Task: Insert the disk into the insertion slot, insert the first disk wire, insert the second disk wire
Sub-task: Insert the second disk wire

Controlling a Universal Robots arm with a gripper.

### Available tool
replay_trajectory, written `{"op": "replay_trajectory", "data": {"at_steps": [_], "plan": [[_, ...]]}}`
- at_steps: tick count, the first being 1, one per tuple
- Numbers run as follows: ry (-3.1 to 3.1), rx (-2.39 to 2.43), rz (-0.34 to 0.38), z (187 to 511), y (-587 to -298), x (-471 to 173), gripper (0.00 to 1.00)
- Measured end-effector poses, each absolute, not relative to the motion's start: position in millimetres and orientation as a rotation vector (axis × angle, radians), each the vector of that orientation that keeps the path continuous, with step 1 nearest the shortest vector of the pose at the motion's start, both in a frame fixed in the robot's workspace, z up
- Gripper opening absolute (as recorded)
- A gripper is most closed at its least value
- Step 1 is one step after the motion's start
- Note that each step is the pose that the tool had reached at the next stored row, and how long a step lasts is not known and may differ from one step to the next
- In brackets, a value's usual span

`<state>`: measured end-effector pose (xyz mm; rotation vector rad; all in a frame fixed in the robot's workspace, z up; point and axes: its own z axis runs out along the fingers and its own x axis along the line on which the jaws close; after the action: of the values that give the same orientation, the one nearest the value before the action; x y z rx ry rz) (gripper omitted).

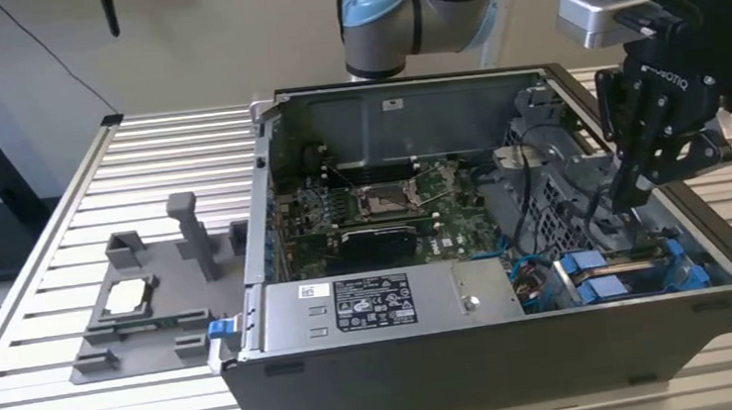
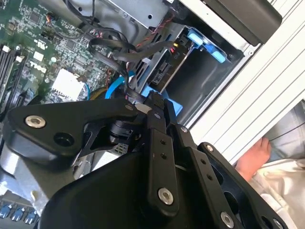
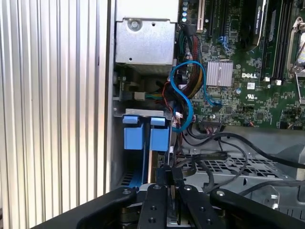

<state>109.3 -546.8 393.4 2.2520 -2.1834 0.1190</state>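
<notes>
Black fingers [image 3: 167, 188] of my gripper [image 1: 630, 192] are pressed narrow together, at about the height of the case's rim, above the disk [image 3: 159, 138] bay.

Claw [image 1: 630, 192] tips visible in front of cables; person's hand [image 2: 252, 155] cut off by the picture's edge.

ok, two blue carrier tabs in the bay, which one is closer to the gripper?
In the first wrist view, the blue tab nearer the motherboard. It sits more directly in line with the gripper than the other tab.
</notes>
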Motion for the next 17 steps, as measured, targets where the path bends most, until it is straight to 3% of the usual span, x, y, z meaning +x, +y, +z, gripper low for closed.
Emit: {"op": "replay_trajectory", "data": {"at_steps": [17], "plan": [[-2.215, 2.28, 0.077, 387, -557, 110, 0.16]]}}
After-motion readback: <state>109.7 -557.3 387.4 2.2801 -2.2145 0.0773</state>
